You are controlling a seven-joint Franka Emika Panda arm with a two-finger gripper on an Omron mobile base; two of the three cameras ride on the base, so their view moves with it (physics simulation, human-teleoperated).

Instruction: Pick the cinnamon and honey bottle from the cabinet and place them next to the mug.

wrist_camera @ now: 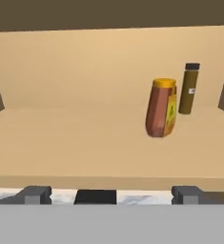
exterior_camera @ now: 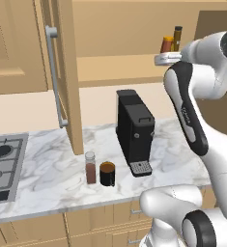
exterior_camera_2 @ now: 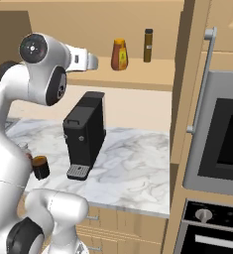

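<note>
From behind the arm on its left, the cinnamon [exterior_camera: 90, 167] stands upright on the marble counter [exterior_camera: 47, 164], just beside the dark mug [exterior_camera: 107, 173] on its left, both in front of the black coffee machine [exterior_camera: 134, 131] and to its left; the cabinet [exterior_camera: 69, 72] door hangs open above them with its grey bar handle [exterior_camera: 54, 77] facing out, and a gas hob [exterior_camera: 3, 166] sits at the counter's far left. The honey bottle [exterior_camera: 167, 44] peeks above the arm's wrist on the cabinet shelf, a thin dark bottle [exterior_camera: 177, 38] close on its right. From the right base camera, the honey bottle [exterior_camera_2: 119, 54] stands upright on the shelf above the coffee machine [exterior_camera_2: 85, 134], the thin bottle [exterior_camera_2: 147, 45] beside it and further back, and the mug [exterior_camera_2: 40, 167] rests on the counter to the machine's left. An oven [exterior_camera_2: 222, 144] fills the tall unit at right. Through the hand camera, the gripper [wrist_camera: 112, 195] is spread wide and empty at the shelf's front edge, its fingertips [wrist_camera: 36, 194] well apart, the honey bottle [wrist_camera: 161, 108] standing ahead, apart from the fingers, the thin bottle [wrist_camera: 189, 89] just behind it.
</note>
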